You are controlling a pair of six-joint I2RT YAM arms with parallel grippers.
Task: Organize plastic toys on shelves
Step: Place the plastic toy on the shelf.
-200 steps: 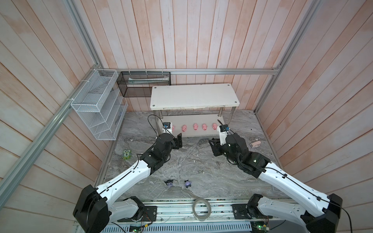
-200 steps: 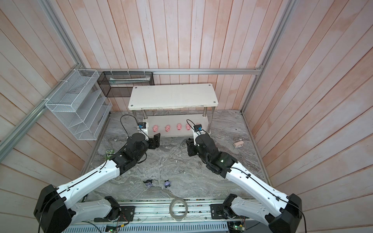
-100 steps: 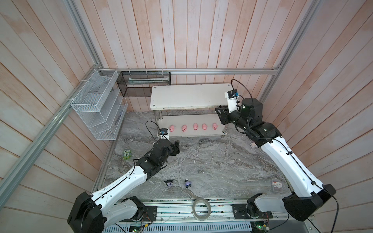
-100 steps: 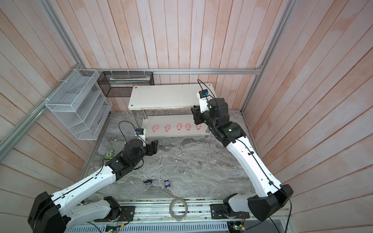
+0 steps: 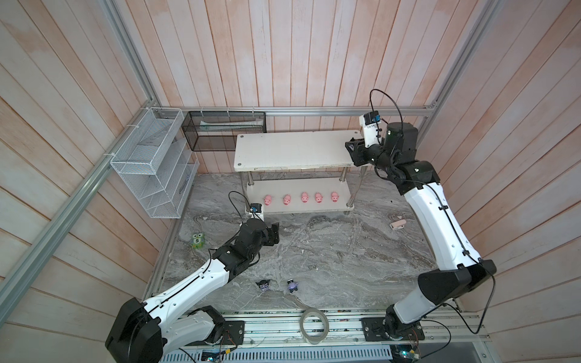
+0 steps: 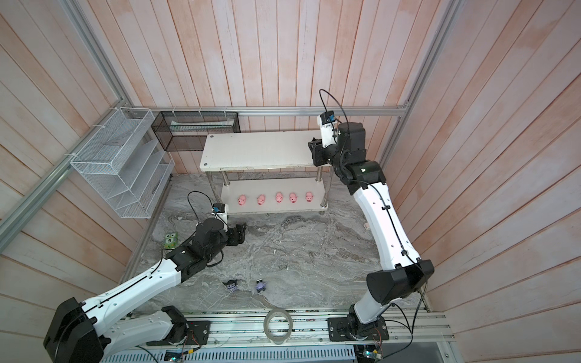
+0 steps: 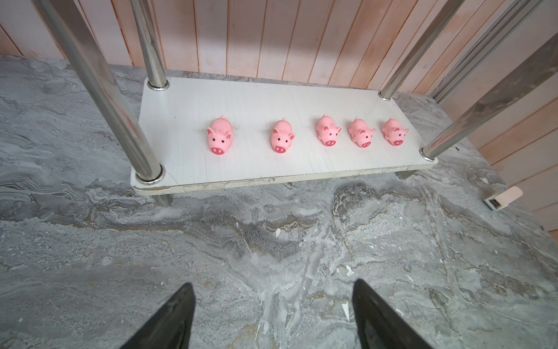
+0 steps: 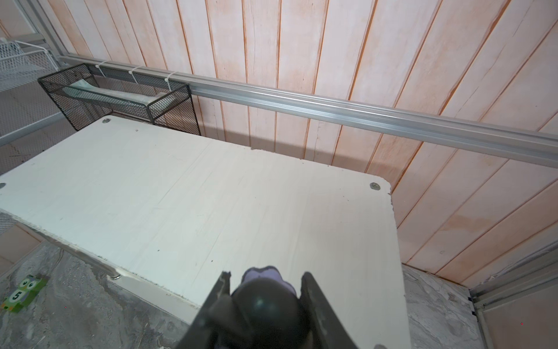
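1. Right claw (image 8: 265,276) is pinching a black-and-purple figurine (image 8: 267,305), one finger on each side of it. Black head faces the wrist camera and a purple bit sticks out ahead.
2. The held figurine is at the right end of the shelf unit's top board (image 5: 292,151), near the front edge. Can't tell if it touches the board. In both top views the right claw (image 6: 314,152) sits at that same end.
3. Rest of the top board shows bare white, with screw heads at the corners.
4. Left claw (image 7: 273,284) is spread wide with nothing between the fingers. It is low over the marble floor (image 5: 330,251), in front of the shelf unit's left front leg and apart from it.
5. Five pink pigs (image 7: 282,137) are in one row on the lower board (image 7: 256,99), snouts toward the front. The three on the right are closer together.
6. Two more figurines (image 5: 263,285) (image 5: 292,285) lie on the floor near the front rail, close to each other and well apart from both claws.
7. Green toy marked 5 (image 5: 197,240) is on the floor by the left wall.
8. A small beige item (image 5: 397,224) is on the floor to the right, and a tape roll (image 5: 313,325) lies on the front rail.
9. White wire rack (image 5: 154,166) and black mesh basket (image 5: 224,130) hang on the walls.
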